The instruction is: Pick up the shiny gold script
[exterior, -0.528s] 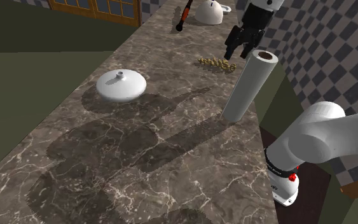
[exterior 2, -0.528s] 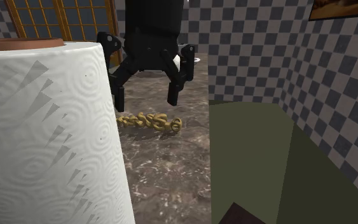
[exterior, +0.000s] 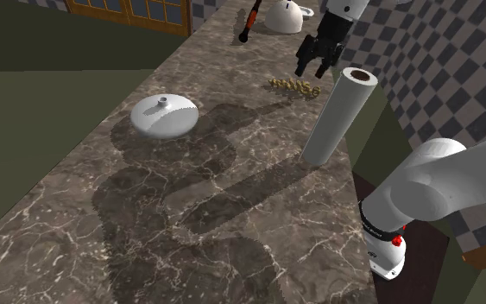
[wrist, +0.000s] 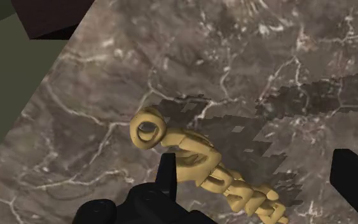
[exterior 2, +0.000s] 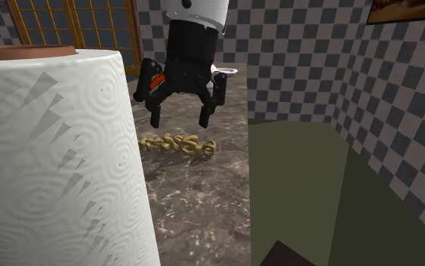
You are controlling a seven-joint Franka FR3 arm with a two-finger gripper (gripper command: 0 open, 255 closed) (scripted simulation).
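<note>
Plainly, the gripper (exterior: 308, 72) hangs open above the script (exterior: 294, 86), with its two black fingers spread and nothing between them. The script is a small gold string of looping letters that lies flat on the dark marble counter (exterior: 232, 199), towards the counter's far end in the shoulder view. It is just beside the top of the leaning white roll (exterior: 337, 117), on that view's left of it, and does not touch the roll.

In the second exterior view the gripper (exterior 2: 180, 121) points down with its fingertips clear of the counter (exterior 2: 195, 196). The script (exterior 2: 179, 143) lies below them with a gap of air between. The spread of the fingers covers about the middle part of the word, and the word's ends reach out past both fingers (a little further on that view's left). The roll (exterior 2: 52, 166) stands large in front.

In the wrist view the script (wrist: 196, 159) lies slantwise on the counter (wrist: 107, 83), partly in the gripper's shadow. It sits much nearer one finger of the gripper (wrist: 252, 159) than the other. Its round end loop lies out past that finger's tip, and the rest of the word runs back under the hand. The other of the fingers (wrist: 352, 184) stands well apart from it.

Further off in the shoulder view, a white lid (exterior: 164, 116) with a small knob rests on the counter, well apart from the script.
</note>
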